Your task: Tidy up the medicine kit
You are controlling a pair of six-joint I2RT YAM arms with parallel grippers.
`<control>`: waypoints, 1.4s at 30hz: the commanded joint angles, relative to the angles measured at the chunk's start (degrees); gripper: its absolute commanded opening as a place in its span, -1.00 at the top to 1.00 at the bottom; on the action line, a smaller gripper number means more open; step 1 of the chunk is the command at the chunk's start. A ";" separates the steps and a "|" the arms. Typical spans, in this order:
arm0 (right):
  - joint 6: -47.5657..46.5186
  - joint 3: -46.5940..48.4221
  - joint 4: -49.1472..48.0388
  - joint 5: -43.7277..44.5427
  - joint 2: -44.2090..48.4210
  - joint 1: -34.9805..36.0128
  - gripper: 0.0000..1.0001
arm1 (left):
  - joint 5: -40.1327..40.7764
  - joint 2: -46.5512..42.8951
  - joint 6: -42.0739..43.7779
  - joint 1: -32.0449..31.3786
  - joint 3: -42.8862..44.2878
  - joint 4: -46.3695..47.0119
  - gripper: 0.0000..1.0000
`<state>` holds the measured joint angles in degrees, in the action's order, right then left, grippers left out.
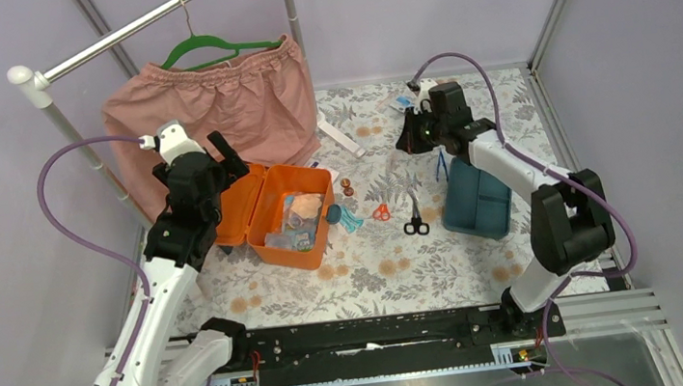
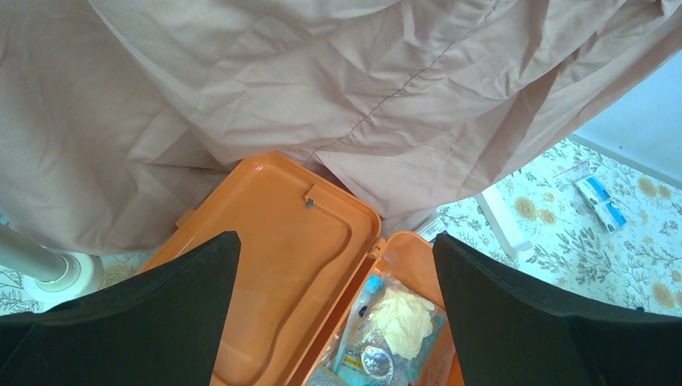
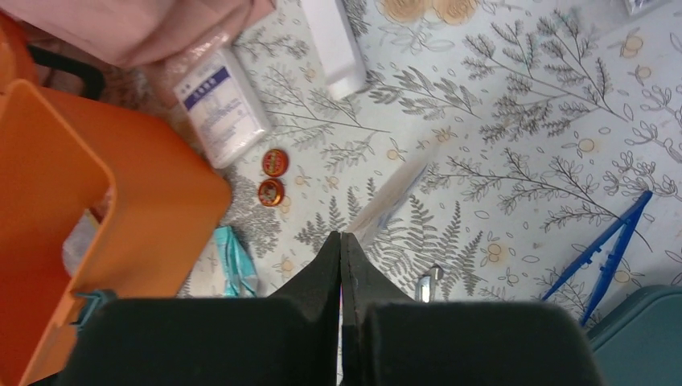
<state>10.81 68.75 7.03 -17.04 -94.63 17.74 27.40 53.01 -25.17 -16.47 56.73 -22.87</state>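
Observation:
The medicine kit's orange box (image 1: pixel 274 235) lies open at centre left, its lid (image 2: pixel 273 265) flat beside it and clear packets (image 2: pixel 402 322) inside. Its dark teal insert tray (image 1: pixel 477 199) sits apart on the right. My left gripper (image 2: pixel 334 239) hangs open above the hinge between lid and box, holding nothing. My right gripper (image 3: pixel 340 235) is shut, high over the cloth between box (image 3: pixel 80 201) and tray (image 3: pixel 643 338). A blurred pale strip (image 3: pixel 394 193) runs out from its fingertips; I cannot tell whether it is gripped.
A pink garment (image 1: pixel 212 111) on a rack hangs behind the box. On the floral cloth lie orange scissors (image 1: pixel 381 212), black scissors (image 1: pixel 415 223), blue tweezers (image 3: pixel 607 253), two red tins (image 3: pixel 273 177), a gauze packet (image 3: pixel 221 112), a white box (image 3: pixel 334 44) and a teal packet (image 3: pixel 233 261).

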 commanded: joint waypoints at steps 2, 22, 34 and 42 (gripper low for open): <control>2.22 1.04 -1.10 -2.18 6.96 2.26 1.00 | -0.21 0.14 -0.32 -0.05 -0.74 1.44 -0.98; -0.24 6.78 19.25 12.03 7.15 6.69 -0.01 | -0.20 -0.41 -0.21 -0.04 -0.75 1.46 -0.97; -1.28 -0.54 23.84 15.26 0.15 5.82 -0.25 | -0.33 -0.28 -0.24 -0.05 -0.83 1.50 -0.97; -0.42 -6.85 19.27 10.76 -0.29 2.90 -0.26 | -0.42 -0.20 -0.29 -0.01 -0.83 1.52 -0.97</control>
<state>10.17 63.83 28.88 -3.73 -95.11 22.28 27.31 53.08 -25.17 -16.47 56.73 -22.85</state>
